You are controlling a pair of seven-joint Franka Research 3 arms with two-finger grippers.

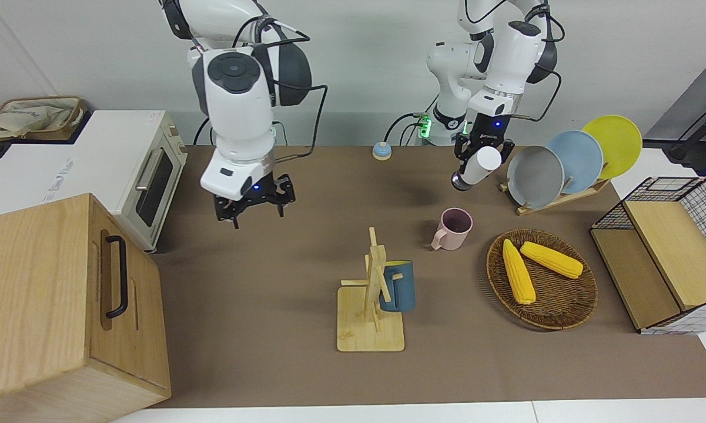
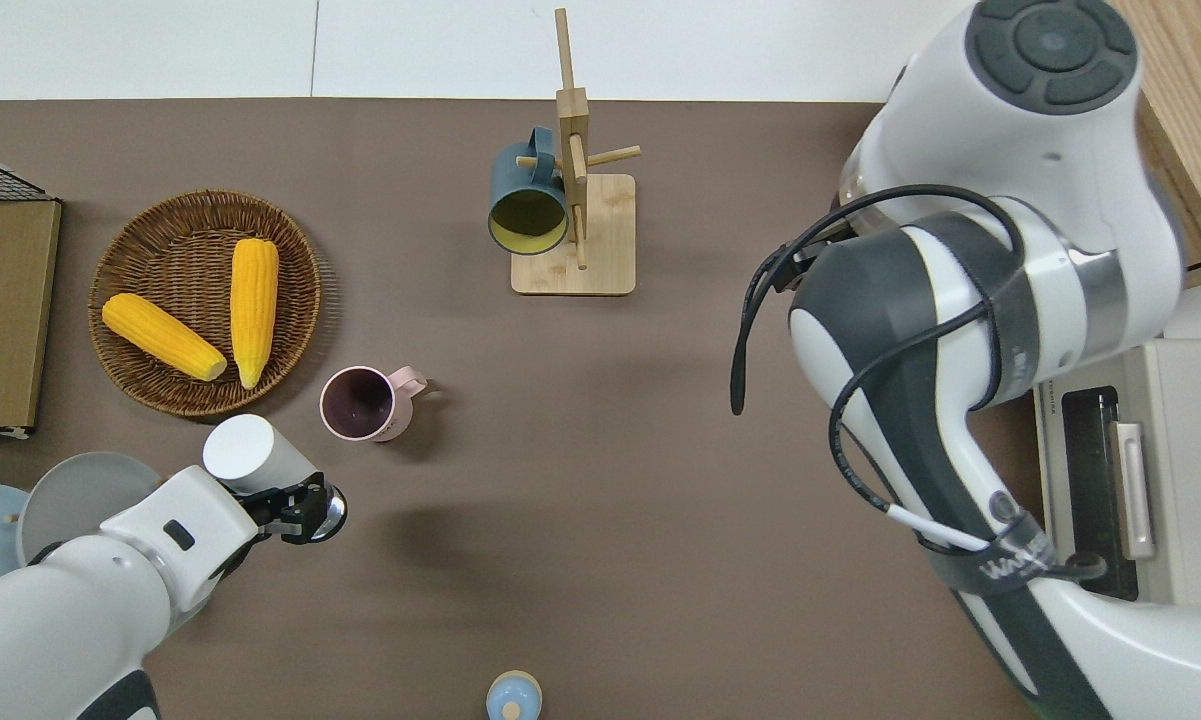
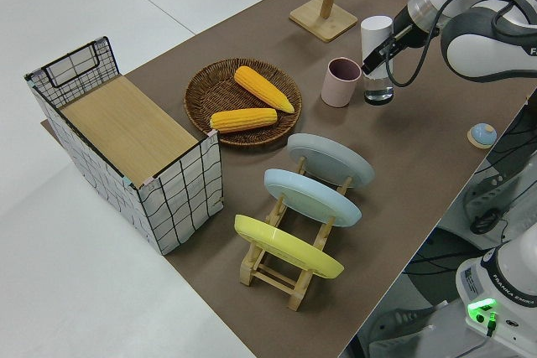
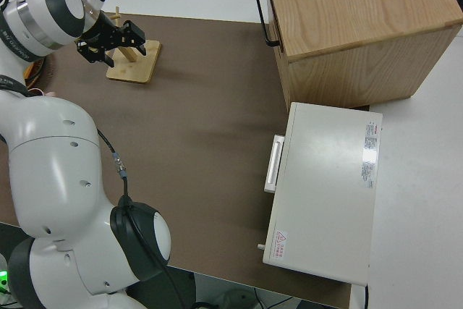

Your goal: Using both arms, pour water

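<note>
your left gripper [image 1: 483, 154] is clamped on a white bottle [image 1: 477, 167], tilted, in the air beside the pink mug [image 2: 359, 403] — near the table's [image 2: 580, 500] left-arm end. your right gripper [image 4: 116, 39] — hidden overhead — shows fingers spread, empty, in the right side view.

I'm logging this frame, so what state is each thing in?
Left gripper: shut on the bottle, raised.
Bottle: capped, tilted.
Right gripper: open, empty, raised.
Pink mug: upright on the table.
Blue mug: hung on the rack.
Toaster oven: door shut.
Corn cobs: lying in the basket.
Plates: standing in their holder.
</note>
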